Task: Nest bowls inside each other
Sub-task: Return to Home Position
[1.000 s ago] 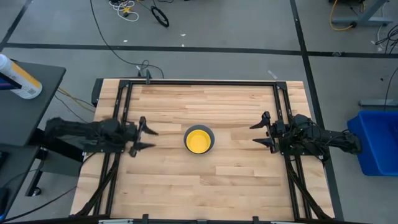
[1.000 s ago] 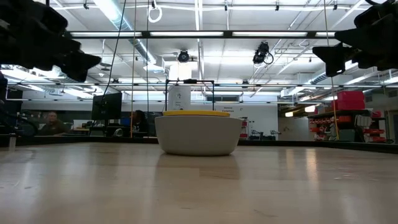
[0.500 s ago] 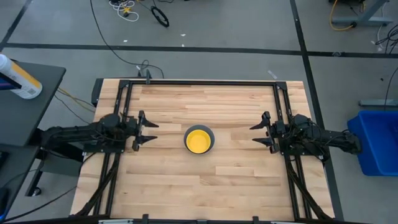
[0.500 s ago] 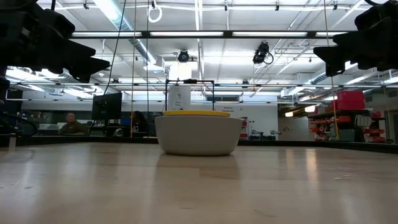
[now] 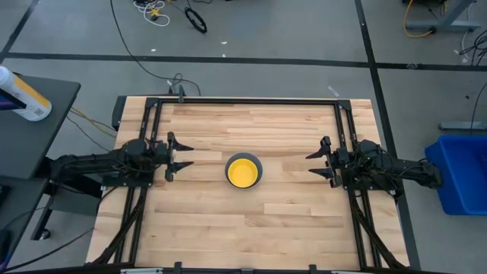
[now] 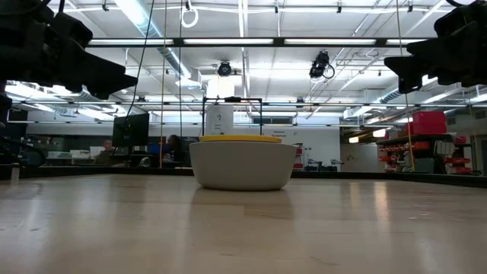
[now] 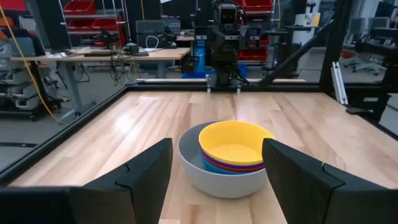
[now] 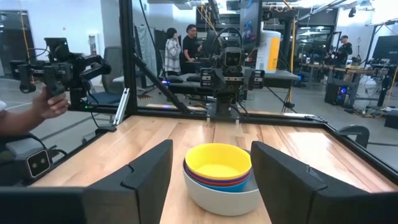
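Observation:
The bowls stand nested in one stack (image 5: 244,170) at the middle of the wooden table. The grey bowl (image 6: 242,166) is outermost and rests on its base on the tabletop. The yellow bowl (image 7: 236,143) sits on top inside it, with red and blue rims (image 8: 217,180) showing between the two. My left gripper (image 5: 183,156) hovers open near the table's left edge, pointing level at the stack. My right gripper (image 5: 310,165) hovers open near the right edge, also pointing level at it. In both wrist views the stack shows between the fingers but well beyond them.
Black frame rails (image 5: 152,129) run along the table's left, right and far edges. A blue bin (image 5: 460,171) stands on the floor off to the right, and a side table with a bottle (image 5: 23,95) stands off to the left. A person's hand (image 8: 50,102) shows beyond the table.
My left gripper has swung a little toward the table's far edge, still level and open, and has come to rest. The bowls and my right arm have kept still.

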